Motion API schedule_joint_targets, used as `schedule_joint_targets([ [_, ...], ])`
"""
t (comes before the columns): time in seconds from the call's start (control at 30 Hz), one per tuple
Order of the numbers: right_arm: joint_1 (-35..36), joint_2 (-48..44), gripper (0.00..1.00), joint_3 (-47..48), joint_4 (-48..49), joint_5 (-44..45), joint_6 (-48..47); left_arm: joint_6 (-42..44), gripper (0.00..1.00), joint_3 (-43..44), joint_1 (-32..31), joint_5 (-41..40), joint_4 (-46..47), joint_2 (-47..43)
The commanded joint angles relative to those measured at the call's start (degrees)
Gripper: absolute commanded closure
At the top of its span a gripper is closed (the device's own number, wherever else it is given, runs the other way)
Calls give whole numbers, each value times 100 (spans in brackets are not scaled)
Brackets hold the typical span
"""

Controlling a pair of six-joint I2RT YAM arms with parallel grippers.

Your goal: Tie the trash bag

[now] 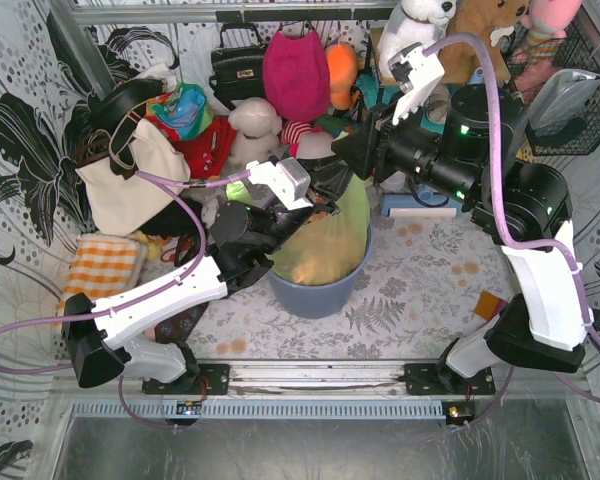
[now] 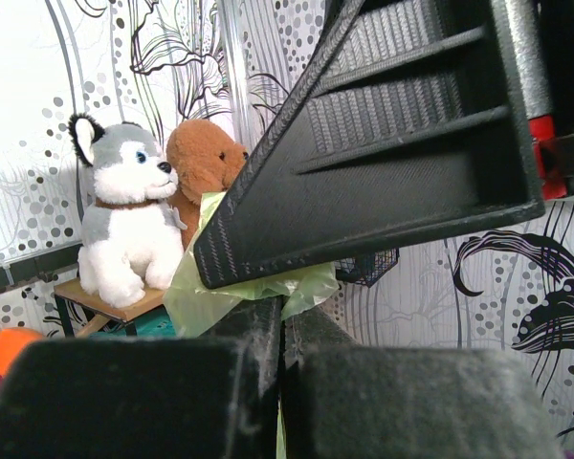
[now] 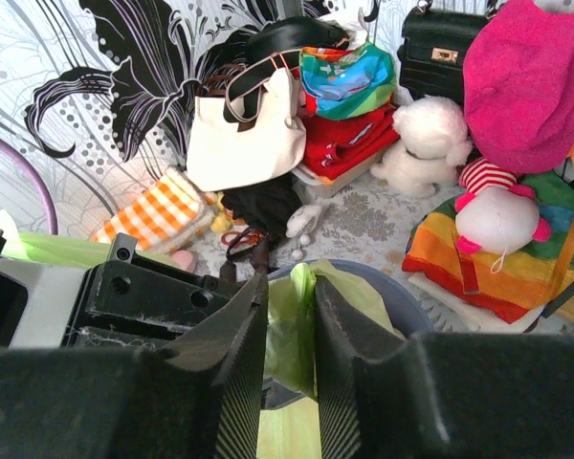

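Note:
The lime-green trash bag (image 1: 325, 245) sits in a blue-grey round bin (image 1: 320, 295) mid-table, with tan paper showing through it. My left gripper (image 1: 310, 205) reaches over the bag's top. In the left wrist view it (image 2: 285, 311) is shut, with a flap of the trash bag (image 2: 201, 296) pinched between the fingers. My right gripper (image 1: 342, 160) comes in from the right and crosses just above the left one. In the right wrist view its jaws (image 3: 287, 282) stand a little apart, with an upright fold of the trash bag (image 3: 297, 316) between them, lying against the right finger (image 3: 340, 325).
Clutter rings the bin (image 3: 411, 306): a white tote bag (image 1: 130, 175), a magenta bag (image 1: 295, 70), a black handbag (image 1: 235, 65), an orange checked cloth (image 1: 100, 265) and plush toys. A husky plush (image 2: 124, 210) and a brown bear (image 2: 201, 158) sit at the back right.

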Motion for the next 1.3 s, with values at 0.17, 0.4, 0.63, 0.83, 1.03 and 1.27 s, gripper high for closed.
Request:
schedule_joint_targets([
  [0.17,2,-479,72,-257,167,156,121,16,99,-32,-12,-111,135,-106],
  [0.4,2,-489,73,-376,118,20,141,-23,99,-85,2,-112,219,-126],
  [0.63,2,-362,88,-390,243,-100,153,-59,99,-113,6,-90,241,-159],
  [0.83,2,-683,100,-1029,1049,-130,218,-59,90,-242,6,-39,272,-246],
  [1.03,2,-1188,100,-2032,2314,-251,332,-122,41,-507,6,11,258,-498],
  [1.27,2,-1225,100,-2158,2352,-36,284,-173,21,-331,6,154,-482,-971],
])
